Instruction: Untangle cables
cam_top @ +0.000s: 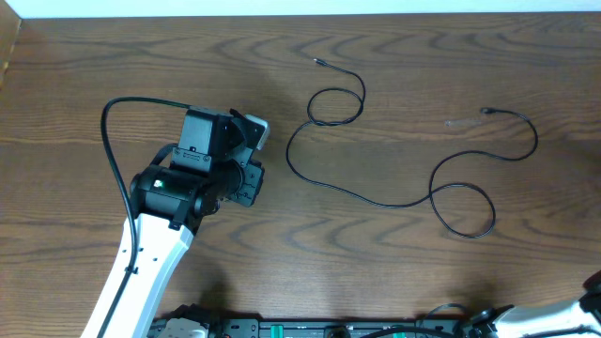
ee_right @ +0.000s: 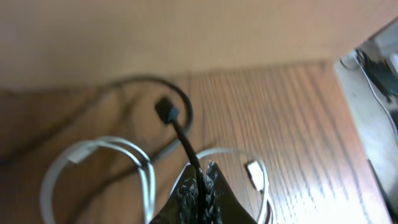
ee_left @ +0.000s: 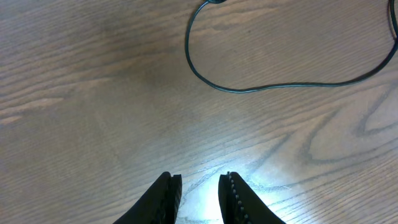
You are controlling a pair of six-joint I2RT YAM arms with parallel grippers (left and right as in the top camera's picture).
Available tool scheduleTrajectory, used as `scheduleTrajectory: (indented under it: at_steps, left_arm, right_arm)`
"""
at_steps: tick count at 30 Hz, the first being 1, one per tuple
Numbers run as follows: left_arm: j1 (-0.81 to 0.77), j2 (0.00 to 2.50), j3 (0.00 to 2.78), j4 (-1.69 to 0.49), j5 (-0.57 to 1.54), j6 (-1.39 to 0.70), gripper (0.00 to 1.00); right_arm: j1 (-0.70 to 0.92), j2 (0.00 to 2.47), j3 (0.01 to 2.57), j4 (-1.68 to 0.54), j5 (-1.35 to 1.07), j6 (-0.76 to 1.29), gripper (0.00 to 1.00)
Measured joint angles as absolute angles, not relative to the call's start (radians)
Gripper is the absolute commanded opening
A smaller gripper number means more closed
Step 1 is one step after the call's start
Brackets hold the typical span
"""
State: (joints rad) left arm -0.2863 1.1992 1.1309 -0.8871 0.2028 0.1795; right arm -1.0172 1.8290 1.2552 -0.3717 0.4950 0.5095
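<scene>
left wrist view: the left gripper [ee_left: 199, 190] has its jaws a little apart, holding nothing; beyond them one black cable [ee_left: 249, 88] curves across the table [ee_left: 93, 93]. right wrist view: the right gripper [ee_right: 200, 183] pinches a thin black cord [ee_right: 180, 134], its plug [ee_right: 166, 111] ahead, white cords [ee_right: 99, 149] looped beneath. overhead, the table cable lies alone in loose loops, apparently freed; the pinched cord is not yet laid out.

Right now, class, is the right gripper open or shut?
Shut: the right gripper clamps a black cable, with no gap showing beside the cord in its wrist view.
</scene>
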Motion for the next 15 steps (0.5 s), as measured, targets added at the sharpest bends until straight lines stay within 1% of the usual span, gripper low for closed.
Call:
scheduleTrajectory:
  at_steps: [1, 2, 4, 5, 6, 7, 8, 15]
  left_arm:
    - [-0.286, 1.199, 1.131, -0.887, 0.203, 0.177, 0.27]
    - [-0.286, 1.199, 1.131, -0.887, 0.203, 0.176, 0.27]
    - [-0.286, 1.199, 1.131, -0.887, 0.203, 0.176, 0.27]
    - [-0.286, 1.199, 1.131, -0.887, 0.202, 0.176, 0.27]
    - [-0.286, 1.199, 1.131, -0.887, 0.203, 0.176, 0.27]
    - [-0.286, 1.199, 1.131, -0.887, 0.203, 0.176, 0.31]
    - [-0.286, 1.199, 1.131, -0.887, 0.203, 0.176, 0.32]
    - [-0.286, 1.199, 1.131, -0.866, 0.202, 0.163, 0.33]
  right_arm:
    - [-1.017, 1.848, 1.255, -0.374, 0.487, 0.516, 0.36]
    - [-1.018, 1.866, 1.254, -0.375, 0.477, 0.514, 0.58]
    - [-1.018, 1.888, 1.254, -0.366, 0.444, 0.516, 0.95]
    - [-1.018, 1.895, 1.254, -0.358, 0.424, 0.516, 0.99]
    - [-1.018, 1.904, 1.254, -0.346, 0.397, 0.516, 0.99]
    - [-1.018, 1.908, 1.254, -0.337, 0.372, 0.516, 0.99]
    - [-1.018, 1.911, 1.254, -0.332, 0.345, 0.511, 0.99]
    - [-1.017, 1.913, 1.253, -0.273, 0.065, 0.496, 0.99]
